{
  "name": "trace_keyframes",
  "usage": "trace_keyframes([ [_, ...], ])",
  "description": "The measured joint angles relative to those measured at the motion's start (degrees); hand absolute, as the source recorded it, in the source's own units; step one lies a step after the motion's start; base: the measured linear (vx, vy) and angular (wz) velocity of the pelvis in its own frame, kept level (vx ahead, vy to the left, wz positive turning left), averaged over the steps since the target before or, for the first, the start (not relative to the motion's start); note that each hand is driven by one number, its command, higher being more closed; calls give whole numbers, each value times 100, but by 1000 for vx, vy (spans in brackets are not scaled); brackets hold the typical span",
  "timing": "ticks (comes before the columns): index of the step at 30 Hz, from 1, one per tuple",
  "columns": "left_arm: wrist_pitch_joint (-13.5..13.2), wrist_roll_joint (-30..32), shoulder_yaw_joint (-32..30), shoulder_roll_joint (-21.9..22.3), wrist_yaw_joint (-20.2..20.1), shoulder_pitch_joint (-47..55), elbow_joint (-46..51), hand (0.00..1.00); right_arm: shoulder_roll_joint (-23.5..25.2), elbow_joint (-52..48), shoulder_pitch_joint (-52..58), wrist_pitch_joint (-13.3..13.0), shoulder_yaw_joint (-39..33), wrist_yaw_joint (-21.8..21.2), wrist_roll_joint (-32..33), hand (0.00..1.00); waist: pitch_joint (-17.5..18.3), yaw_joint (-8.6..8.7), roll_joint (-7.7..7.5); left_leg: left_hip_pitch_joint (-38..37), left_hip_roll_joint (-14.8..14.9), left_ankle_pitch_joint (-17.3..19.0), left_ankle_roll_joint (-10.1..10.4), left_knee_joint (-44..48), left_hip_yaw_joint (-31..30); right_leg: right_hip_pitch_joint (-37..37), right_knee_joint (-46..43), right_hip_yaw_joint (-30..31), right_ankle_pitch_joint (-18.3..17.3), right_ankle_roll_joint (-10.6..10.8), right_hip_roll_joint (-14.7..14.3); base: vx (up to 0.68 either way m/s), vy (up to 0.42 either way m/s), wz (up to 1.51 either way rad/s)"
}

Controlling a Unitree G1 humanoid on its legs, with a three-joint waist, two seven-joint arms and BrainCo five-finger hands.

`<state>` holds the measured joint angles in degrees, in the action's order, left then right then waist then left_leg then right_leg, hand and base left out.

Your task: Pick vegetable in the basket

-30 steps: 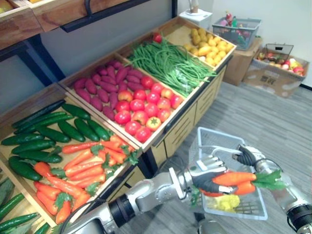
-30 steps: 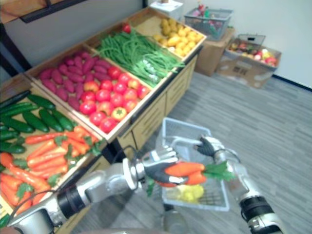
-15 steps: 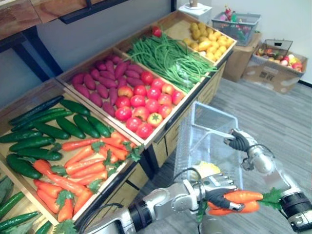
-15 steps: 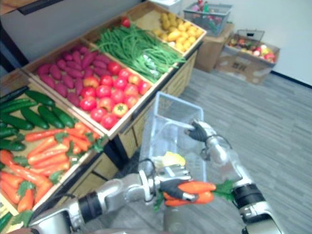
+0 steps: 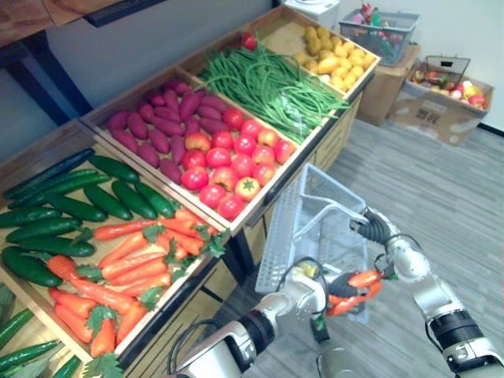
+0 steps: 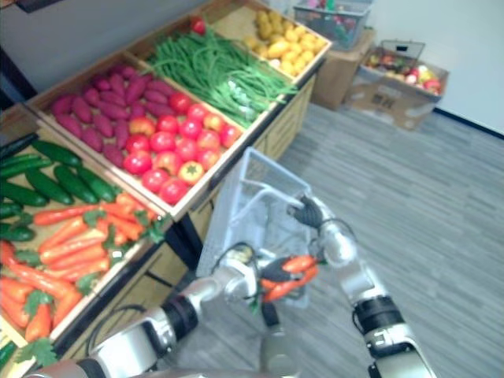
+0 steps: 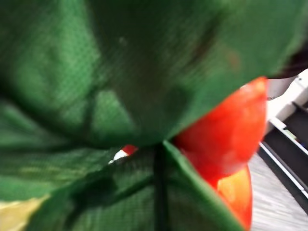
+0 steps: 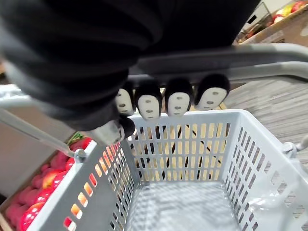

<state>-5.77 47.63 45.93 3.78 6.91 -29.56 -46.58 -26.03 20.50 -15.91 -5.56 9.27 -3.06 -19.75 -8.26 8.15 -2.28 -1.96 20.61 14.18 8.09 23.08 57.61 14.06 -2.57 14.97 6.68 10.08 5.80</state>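
Lowered since 0.5 s ago, 2 carrots (image 5: pixel 362 279) now against lower edge of tilted grey basket (image 5: pixel 295 228), no longer below it, clasped in left robot hand (image 5: pixel 340 285), right robot hand (image 5: pixel 370 229) curled round handle (image 8: pixel 231 55), wooden stand (image 5: pixel 335 146) beside

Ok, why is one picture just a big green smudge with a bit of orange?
Left wrist view: the green leafy tops of the orange carrots sit right against the camera, too close to focus. Left eye view: the left hand grips them by the grey plastic basket, which the right hand holds; evenly lit, no glare.
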Motion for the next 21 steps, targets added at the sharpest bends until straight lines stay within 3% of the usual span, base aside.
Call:
trace_keyframes([
  [7, 312, 100, -486, 30, 173, -277, -458, 100, -182, 225, -12, 28, -5, -28, 14, 100, -169, 184, -86, -11, -114, 2, -3, -55, -6, -8, 119, 106, 62, 58, 50, 6, 34, -5],
  [8, 334, 113, -578, 52, 176, -322, -505, 0, -213, 241, -13, 28, -2, -104, 14, 100, -185, 200, -86, -7, -132, 4, -6, -66, -4, -13, 163, 117, 86, 68, 54, 5, 45, -4],
  [21, 383, 325, -812, 157, 171, -570, -763, 0, -232, 298, -11, 26, 0, -235, 210, 100, -366, 270, -75, 2, -155, 32, -32, -63, -33, -31, 248, 156, 126, 92, 53, 3, 12, -1],
])
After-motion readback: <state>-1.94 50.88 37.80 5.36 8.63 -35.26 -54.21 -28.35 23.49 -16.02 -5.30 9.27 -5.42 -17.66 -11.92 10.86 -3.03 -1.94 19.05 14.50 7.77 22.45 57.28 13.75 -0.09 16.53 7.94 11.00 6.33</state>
